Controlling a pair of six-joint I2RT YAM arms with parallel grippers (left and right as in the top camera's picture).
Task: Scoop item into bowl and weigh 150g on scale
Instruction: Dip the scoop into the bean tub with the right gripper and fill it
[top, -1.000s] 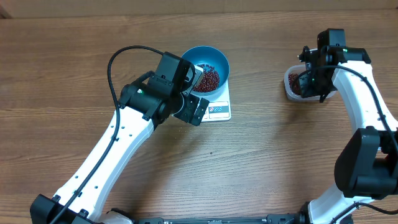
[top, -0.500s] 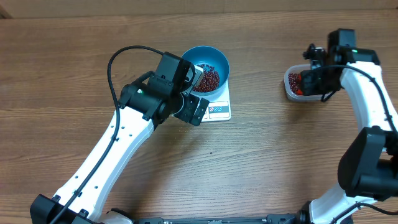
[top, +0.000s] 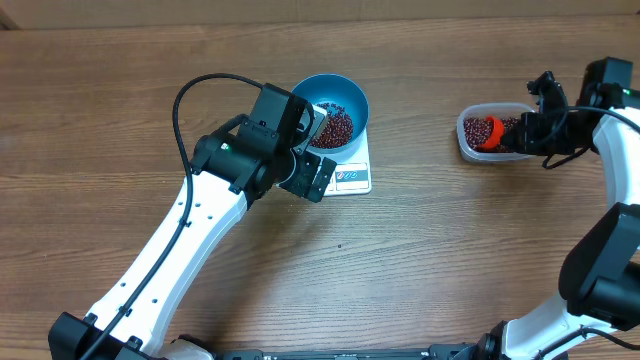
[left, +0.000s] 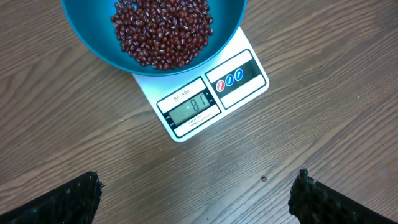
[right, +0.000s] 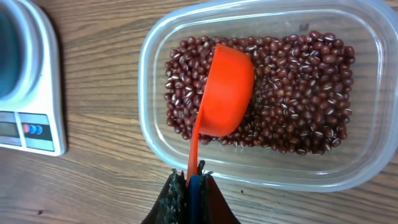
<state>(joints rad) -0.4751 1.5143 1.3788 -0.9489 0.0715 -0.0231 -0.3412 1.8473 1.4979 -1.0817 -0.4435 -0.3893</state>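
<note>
— What has the right end effector (right: 189, 186) got?
— It is clamped on the handle of the orange scoop (right: 227, 90). The scoop's long axis points straight out, and its cup is over the beans (right: 298, 93) in the clear tub (right: 149, 93).
— And the left end effector (left: 196, 186)?
— Spread wide above the scale (left: 245, 84). The blue bowl (left: 93, 43) of beans sits on it, its far rim cut off in the left wrist view.

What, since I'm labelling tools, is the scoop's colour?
The plastic scoop is orange; clearest in right wrist view.

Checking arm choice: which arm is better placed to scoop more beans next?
Right: the right gripper is shut on the orange scoop, resting on the tub's beans; the left gripper hangs open, empty, by the scale.
</note>
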